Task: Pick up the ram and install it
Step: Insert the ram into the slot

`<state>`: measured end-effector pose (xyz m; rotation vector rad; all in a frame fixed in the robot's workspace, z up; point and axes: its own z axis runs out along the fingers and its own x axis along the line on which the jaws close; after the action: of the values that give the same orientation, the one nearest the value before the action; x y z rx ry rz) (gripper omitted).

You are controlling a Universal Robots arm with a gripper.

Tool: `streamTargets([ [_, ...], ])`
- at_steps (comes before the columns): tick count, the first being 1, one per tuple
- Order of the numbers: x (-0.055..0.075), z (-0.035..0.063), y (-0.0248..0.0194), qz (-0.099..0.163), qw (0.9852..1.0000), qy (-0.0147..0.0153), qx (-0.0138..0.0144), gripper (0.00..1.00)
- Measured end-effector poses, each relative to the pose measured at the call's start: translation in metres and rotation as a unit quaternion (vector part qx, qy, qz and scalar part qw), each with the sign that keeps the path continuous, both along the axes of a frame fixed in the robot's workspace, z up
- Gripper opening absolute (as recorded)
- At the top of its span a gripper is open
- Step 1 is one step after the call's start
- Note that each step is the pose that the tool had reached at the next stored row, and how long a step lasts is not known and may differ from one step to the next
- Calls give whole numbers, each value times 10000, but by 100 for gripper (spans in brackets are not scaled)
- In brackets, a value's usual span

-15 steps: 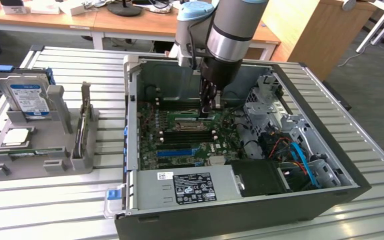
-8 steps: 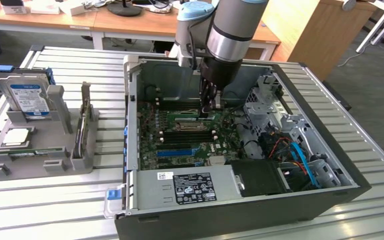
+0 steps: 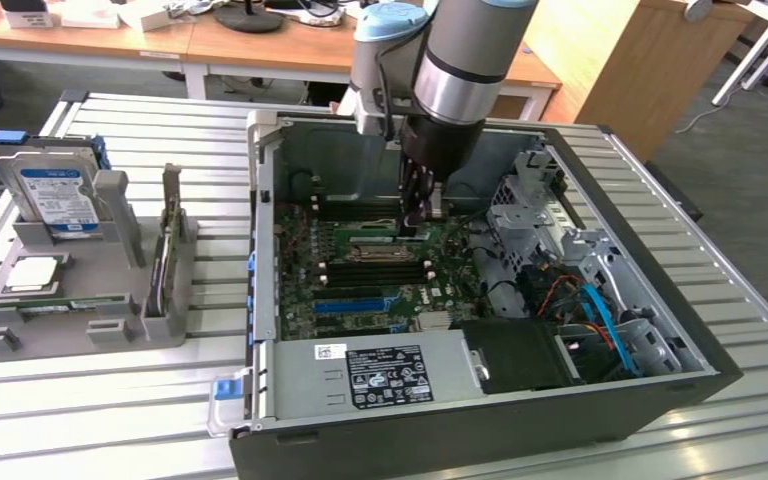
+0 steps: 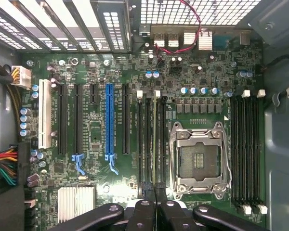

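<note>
My gripper (image 3: 418,212) is down inside the open computer case (image 3: 651,395), over the motherboard. It is shut on the ram (image 3: 373,238), a thin green stick held just above the black memory slots (image 3: 371,272). In the wrist view the ram (image 4: 155,139) shows edge-on as a narrow line running away from my gripper (image 4: 155,197). It lines up with one of the memory slots (image 4: 148,139) beside the empty processor socket (image 4: 200,161). Whether the ram touches the slot I cannot tell.
A grey parts holder (image 3: 157,325) stands at the exterior view's left with a hard drive (image 3: 57,195), a square processor (image 3: 35,272) and a thin board on edge (image 3: 167,245). Drive cages and cables (image 3: 584,300) crowd the case's right. Expansion slots (image 4: 110,120) lie beside the memory slots.
</note>
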<state>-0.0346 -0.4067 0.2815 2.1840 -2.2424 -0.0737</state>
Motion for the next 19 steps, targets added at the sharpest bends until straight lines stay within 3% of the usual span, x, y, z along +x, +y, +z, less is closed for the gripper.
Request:
streamTargets([
  [9, -1, 0, -70, 0, 10000, 0, 0, 12],
  [15, -1, -2, -72, 0, 10000, 0, -1, 12],
  [19, 0, -54, -72, 1, 10000, -4, 0, 12],
])
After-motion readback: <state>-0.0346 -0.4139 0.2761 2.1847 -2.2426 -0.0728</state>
